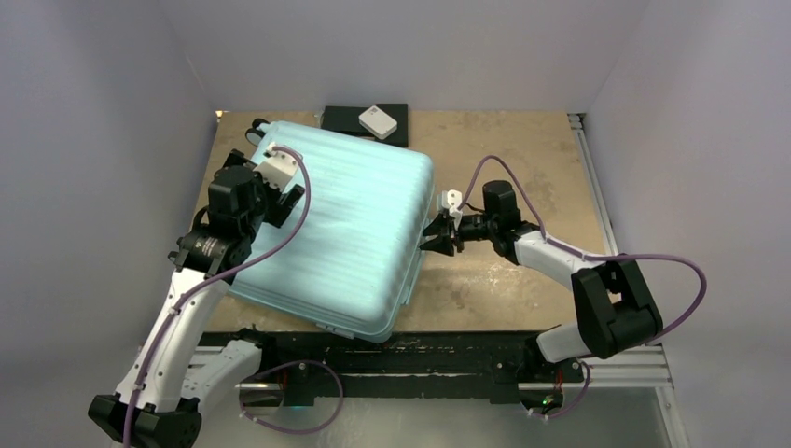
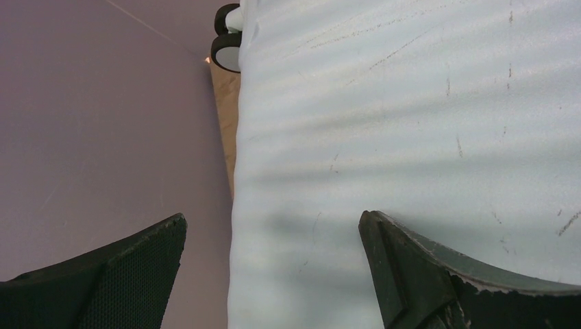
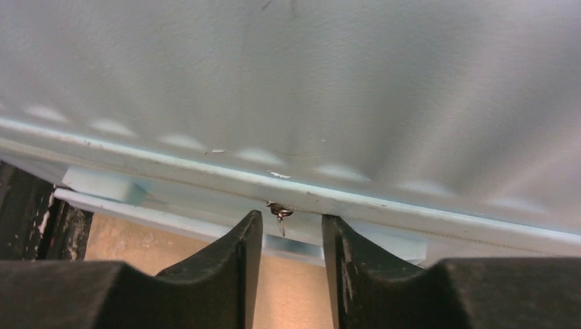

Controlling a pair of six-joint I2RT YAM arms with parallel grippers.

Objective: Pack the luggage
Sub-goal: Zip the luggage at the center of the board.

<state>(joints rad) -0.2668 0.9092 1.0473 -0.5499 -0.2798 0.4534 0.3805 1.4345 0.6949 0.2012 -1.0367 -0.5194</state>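
The luggage (image 1: 345, 224) is a pale mint ribbed suitcase lying flat and closed across the table's left half. My left gripper (image 1: 285, 203) is at its left edge, open wide, one finger over the shell (image 2: 411, 137) and the other beyond the edge; my left gripper (image 2: 273, 218) holds nothing. Two small wheels (image 2: 226, 48) show at the far corner. My right gripper (image 1: 437, 238) is against the suitcase's right side. In the right wrist view the jaws of my right gripper (image 3: 292, 218) stand narrowly apart on either side of a small metal zipper pull (image 3: 279, 214) hanging from the seam, not touching it.
A black box (image 1: 340, 119) with a white device (image 1: 378, 121) on it lies at the back, behind the suitcase. Purple walls close in on the left, right and back. Bare tan tabletop (image 1: 522, 168) lies to the right of the suitcase. A black rail (image 1: 420, 355) runs along the front.
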